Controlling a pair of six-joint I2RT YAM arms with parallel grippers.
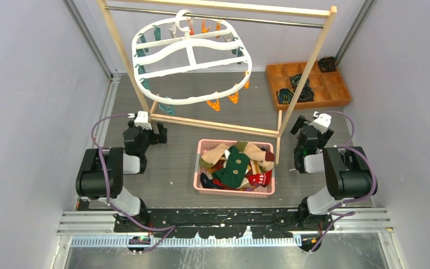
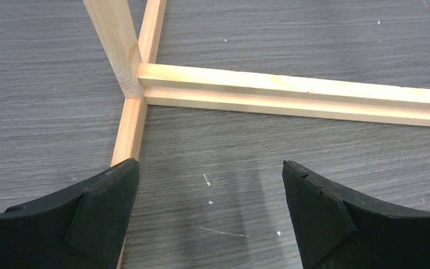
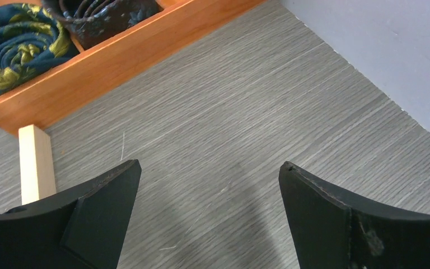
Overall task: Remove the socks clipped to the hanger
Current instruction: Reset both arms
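The socks (image 1: pixel 236 165) lie heaped in the pink basket (image 1: pixel 197 178), the lower ones hidden under the upper. The clips (image 1: pixel 214 105) on the hanger (image 1: pixel 191 56) hang empty. In both wrist views the bottom edge cuts the fingers (image 2: pixel 98 218); in the right one the orange tray (image 3: pixel 117 61) runs off the top

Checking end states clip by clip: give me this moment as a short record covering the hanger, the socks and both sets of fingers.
hanger: hooked on the wooden rack, no socks visible on it
clips: orange and teal, dangling bare
socks: piled in the pink basket on the table
left fingers: open, empty, low by the rack's base
right fingers: open, empty, near the orange tray
task status: looks not started
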